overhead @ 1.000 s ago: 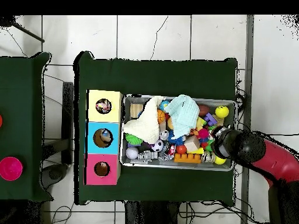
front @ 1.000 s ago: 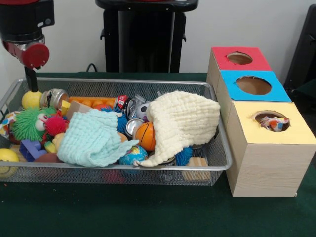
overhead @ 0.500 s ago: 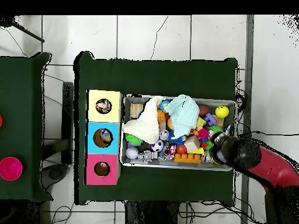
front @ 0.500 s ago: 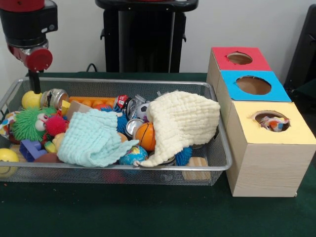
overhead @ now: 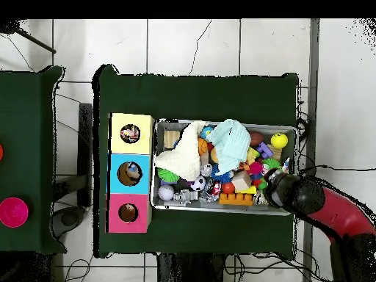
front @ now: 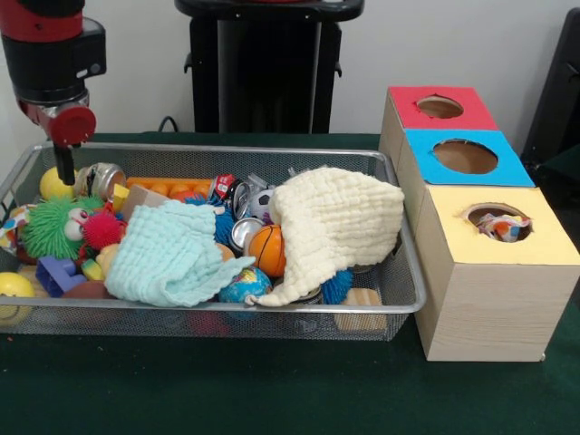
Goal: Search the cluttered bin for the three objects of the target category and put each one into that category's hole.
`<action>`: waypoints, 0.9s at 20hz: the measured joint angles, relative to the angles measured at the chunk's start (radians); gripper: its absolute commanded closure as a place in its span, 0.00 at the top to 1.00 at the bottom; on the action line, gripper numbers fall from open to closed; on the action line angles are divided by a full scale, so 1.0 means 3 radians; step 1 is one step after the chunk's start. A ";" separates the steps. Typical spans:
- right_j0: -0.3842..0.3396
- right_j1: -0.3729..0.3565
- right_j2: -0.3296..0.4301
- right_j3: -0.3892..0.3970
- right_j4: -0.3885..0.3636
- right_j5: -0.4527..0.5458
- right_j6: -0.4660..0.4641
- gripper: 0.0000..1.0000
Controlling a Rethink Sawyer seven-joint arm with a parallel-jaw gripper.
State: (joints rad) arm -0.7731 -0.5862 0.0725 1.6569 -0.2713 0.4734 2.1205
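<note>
Tool (front: 64, 168) hangs over the bin's (front: 227, 306) corner, above a yellow ball (front: 52, 184) beside a metal can (front: 101, 178). Only a thin black tip shows below the red wrist knob; can't tell whether it's spread or pressed together, or whether it touches the ball. From overhead the arm (overhead: 323, 209) covers that corner of the bin (overhead: 224, 209).

The wire mesh bin sits on the green tabletop (front: 272, 390), packed full. A cream cloth (front: 335, 222) is draped over the end nearest the boxes, and a mint cloth (front: 168, 254) lies across the middle front. Between them are an orange basketball (front: 268, 249), a small soccer ball (front: 261, 203) and a globe ball (front: 243, 285). There's a green fuzzy toy (front: 50, 227) with a red pom (front: 101, 228) at the arm's end, a purple block (front: 56, 275) below it, and another yellow ball (front: 13, 288) at the front corner. An orange block strip (front: 168, 188) lies along the back wall.

Three boxes stand in a row just beside the bin: red hole box (front: 439, 107), blue hole box (front: 464, 156), yellow hole box (front: 497, 222). The yellow one has something colourful showing in the hole. Overhead, the blue hole box (overhead: 130, 174) also shows contents.
</note>
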 measured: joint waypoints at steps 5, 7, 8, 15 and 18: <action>-0.0061 0.0047 0.0000 0.0000 0.0000 0.0000 0.0000 0.00; -0.0088 0.0048 0.0000 0.0000 0.0000 -0.0001 0.0000 0.00; -0.0098 0.0048 0.0000 -0.0001 0.0000 -0.0001 0.0000 0.00; -0.0161 0.0051 -0.0004 -0.0025 0.0000 0.0000 0.0000 0.00; -0.0177 0.0063 -0.0003 -0.0048 0.0000 0.0000 0.0000 0.00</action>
State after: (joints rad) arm -0.8262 -0.5672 0.0715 1.6426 -0.2713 0.4734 2.1205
